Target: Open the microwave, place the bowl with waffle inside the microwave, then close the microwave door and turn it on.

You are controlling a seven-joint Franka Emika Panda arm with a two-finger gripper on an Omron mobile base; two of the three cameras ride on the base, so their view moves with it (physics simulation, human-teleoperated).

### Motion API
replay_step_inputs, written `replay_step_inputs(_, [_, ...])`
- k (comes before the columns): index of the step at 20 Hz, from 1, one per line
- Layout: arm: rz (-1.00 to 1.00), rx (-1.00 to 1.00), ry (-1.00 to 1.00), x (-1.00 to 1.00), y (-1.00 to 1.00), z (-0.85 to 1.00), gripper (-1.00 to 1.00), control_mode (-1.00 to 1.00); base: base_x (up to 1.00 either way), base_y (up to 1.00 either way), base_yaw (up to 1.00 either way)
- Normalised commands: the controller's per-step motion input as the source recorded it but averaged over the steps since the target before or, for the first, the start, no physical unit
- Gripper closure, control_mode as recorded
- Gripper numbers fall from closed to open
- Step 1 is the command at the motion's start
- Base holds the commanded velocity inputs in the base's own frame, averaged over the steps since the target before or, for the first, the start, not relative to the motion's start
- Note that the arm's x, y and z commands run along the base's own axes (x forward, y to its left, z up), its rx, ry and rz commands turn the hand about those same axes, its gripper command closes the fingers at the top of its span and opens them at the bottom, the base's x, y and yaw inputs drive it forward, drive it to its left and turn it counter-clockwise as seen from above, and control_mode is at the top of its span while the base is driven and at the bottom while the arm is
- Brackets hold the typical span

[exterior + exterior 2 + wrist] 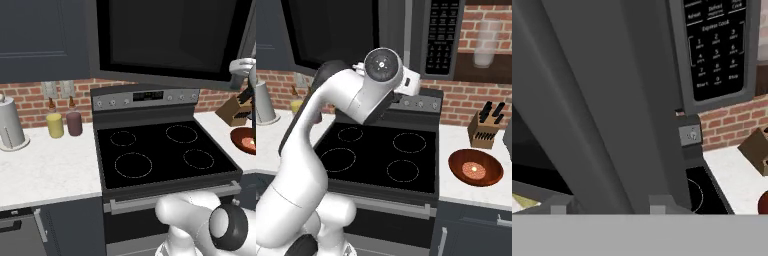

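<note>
Reddish-brown bowl (476,167) with the waffle (474,170) sits lower right of your right base view, on the counter (456,145) beside the stove (381,155). Microwave door (165,37) is swung open, upper frame; keypad (717,47) upper right. Finger spread: wide open.

You see a glossy reddish-brown bowl (476,167), a tan waffle (474,170), a white bench (466,137), red brick wall (466,102).
</note>
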Motion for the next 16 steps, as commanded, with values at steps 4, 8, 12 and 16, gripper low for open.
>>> replay_step_inputs(4, [-0.25,-0.04,0.07,-1.00,0.09,0.00,1.00,-1.00,0.00,0.00,0.00])
replay_step_inputs(8, [-0.27,-0.06,0.05,-1.00,0.15,0.00,1.00,-1.00,0.00,0.00,0.00])
replay_step_inputs(12, [-0.29,-0.08,0.00,-1.00,0.28,0.00,1.00,-1.00,0.00,0.00,0.00])
replay_step_inputs(16, [-0.31,-0.09,0.02,-1.00,0.36,0.00,1.00,-1.00,0.00,0.00,0.00])
